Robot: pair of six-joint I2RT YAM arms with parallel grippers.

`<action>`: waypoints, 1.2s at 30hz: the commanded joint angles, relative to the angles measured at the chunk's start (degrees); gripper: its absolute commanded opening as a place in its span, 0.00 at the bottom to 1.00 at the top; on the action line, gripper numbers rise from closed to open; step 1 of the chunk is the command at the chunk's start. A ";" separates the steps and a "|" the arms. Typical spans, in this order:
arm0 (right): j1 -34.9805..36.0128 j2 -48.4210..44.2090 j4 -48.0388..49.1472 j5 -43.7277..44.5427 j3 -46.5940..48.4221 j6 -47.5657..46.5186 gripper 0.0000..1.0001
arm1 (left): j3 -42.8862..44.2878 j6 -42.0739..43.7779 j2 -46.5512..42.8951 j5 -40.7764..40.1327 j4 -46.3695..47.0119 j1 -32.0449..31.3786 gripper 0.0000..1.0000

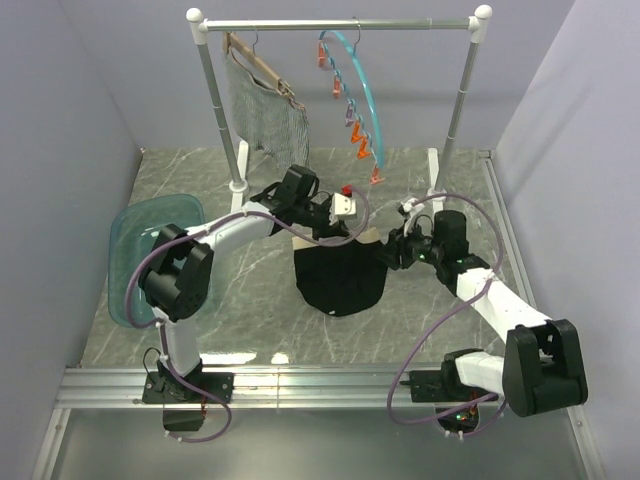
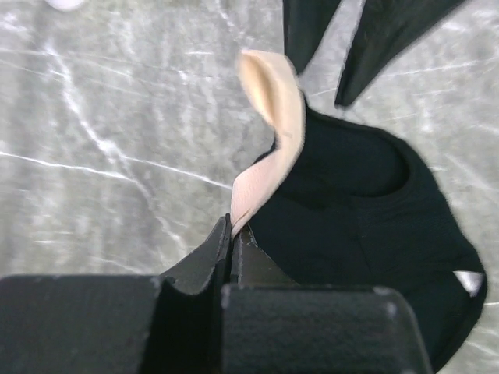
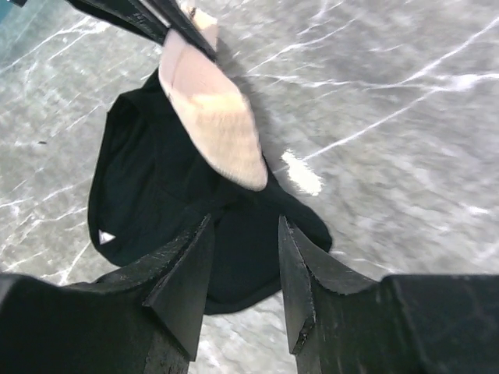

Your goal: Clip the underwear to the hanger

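Observation:
The black underwear [image 1: 340,280] lies partly on the marbled table, its upper edge lifted. My left gripper [image 1: 332,232] is shut on the pale waistband [image 2: 265,148] at the fabric's edge, and the black cloth [image 2: 366,226] hangs to the right of the jaws. My right gripper [image 1: 387,250] hovers at the garment's right side; in the right wrist view it [image 3: 245,226] stands open with nothing between its fingers, above the black fabric [image 3: 148,195] and the pale band [image 3: 218,125]. The teal hanger [image 1: 366,95] hangs from the rail at the back, with orange clips [image 1: 361,147] along it.
A wooden hanger with grey mesh cloth [image 1: 265,110] hangs on the left of the metal rack [image 1: 340,24]. The rack's posts [image 1: 225,110] stand behind the arms. A teal tray [image 1: 140,245] lies at the table's left edge. Walls close in on both sides.

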 commanded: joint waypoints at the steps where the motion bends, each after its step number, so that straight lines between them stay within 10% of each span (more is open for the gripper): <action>1: -2.48 -2.59 0.23 -4.07 3.53 -3.07 0.47 | -0.68 7.07 -4.16 -5.61 -0.23 -0.32 0.00; 15: 0.23 4.26 -22.00 -18.15 16.62 -24.87 0.62 | 1.69 10.16 -3.99 -7.55 -1.90 -2.00 0.00; 36: -2.91 6.73 -22.18 -13.22 19.27 -29.61 0.62 | 1.08 17.18 -6.88 -4.56 -7.17 -2.87 0.00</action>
